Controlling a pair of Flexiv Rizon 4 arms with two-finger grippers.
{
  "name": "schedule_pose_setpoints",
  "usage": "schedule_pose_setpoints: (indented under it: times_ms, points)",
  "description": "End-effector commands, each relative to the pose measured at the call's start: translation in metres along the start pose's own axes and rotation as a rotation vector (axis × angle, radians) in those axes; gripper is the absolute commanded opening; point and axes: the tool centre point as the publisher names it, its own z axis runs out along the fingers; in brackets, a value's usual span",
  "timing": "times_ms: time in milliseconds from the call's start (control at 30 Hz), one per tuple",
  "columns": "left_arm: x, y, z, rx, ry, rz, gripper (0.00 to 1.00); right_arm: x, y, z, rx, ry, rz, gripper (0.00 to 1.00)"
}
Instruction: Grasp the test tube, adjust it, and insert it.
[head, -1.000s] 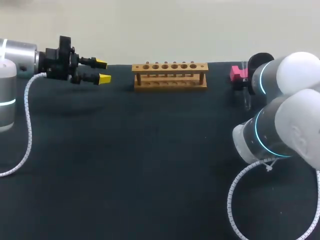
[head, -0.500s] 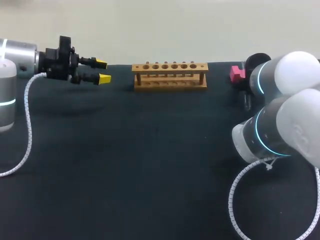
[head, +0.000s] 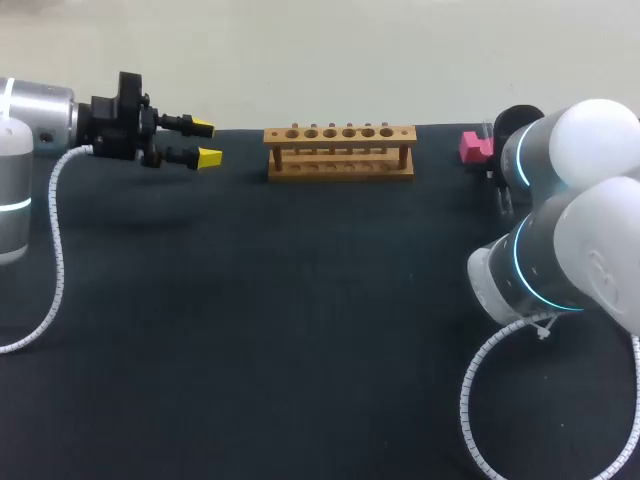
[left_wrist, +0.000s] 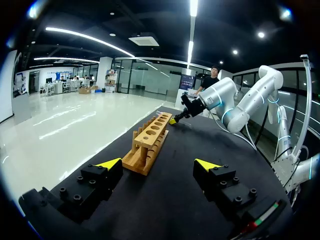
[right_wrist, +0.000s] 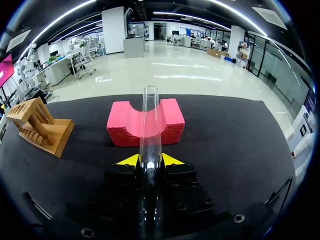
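Robotics lab: black table (head: 300, 330), wooden test-tube rack (head: 340, 151), left arm (head: 40, 115), right arm (head: 575, 265).

**Dark tabletop, one pink block**

A black, matte tabletop (head: 300, 330) spreads across the whole head view. Near its far edge, toward the right side, sits a pink block (head: 470, 146), only partly visible from above. In the right wrist view the block (right_wrist: 172, 122) looks foam-like and rough-surfaced. A rounded groove runs across its top between two raised shoulders, and it rests flat on the tabletop (right_wrist: 230, 150).
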Motion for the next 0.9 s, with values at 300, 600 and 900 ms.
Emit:
schedule_pose_setpoints:
  times_ms: [300,600,900]
  points:
    - [0.001,-0.002,0.000,-0.006,-0.004,0.003,1.00,-0.011,0.005,-0.051,0.079,-0.021,0.083,0.00]
    - [0.001,-0.002,0.000,-0.006,-0.004,0.003,1.00,-0.021,0.025,-0.094,0.087,-0.024,0.139,0.00]
    - [0.001,-0.002,0.000,-0.006,-0.004,0.003,1.00,-0.029,0.043,-0.124,0.088,-0.035,0.144,0.00]
